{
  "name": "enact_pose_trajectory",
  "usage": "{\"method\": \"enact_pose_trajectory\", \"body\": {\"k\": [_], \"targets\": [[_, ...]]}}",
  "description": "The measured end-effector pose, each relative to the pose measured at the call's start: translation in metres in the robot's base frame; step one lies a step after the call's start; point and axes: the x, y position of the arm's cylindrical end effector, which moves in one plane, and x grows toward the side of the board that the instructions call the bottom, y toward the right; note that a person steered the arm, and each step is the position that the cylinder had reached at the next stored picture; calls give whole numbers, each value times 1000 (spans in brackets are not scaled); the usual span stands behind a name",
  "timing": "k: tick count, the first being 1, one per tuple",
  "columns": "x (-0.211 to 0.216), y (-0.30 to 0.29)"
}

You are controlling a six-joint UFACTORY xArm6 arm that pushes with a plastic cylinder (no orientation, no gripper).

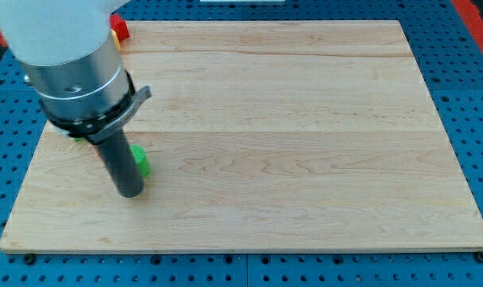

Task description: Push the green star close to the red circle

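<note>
My tip (131,191) is resting on the surface (305,159), touching the green block (140,161) on its left, well apart from the red block (121,29) up top; there is no hand.

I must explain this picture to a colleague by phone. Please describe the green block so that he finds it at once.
Start at the wooden board and go to its left part, where the dark rod comes down. My tip rests there, and the green block peeks out on the rod's right side, touching it; its shape is mostly hidden. The only other clearly visible block is red, at the top-left corner.
</note>
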Motion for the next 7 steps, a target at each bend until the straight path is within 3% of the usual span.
{"method": "enact_pose_trajectory", "body": {"k": [1,2,4,7], "targets": [[0,-90],[-1,-143],[-10,-146],[-62,-123]]}}
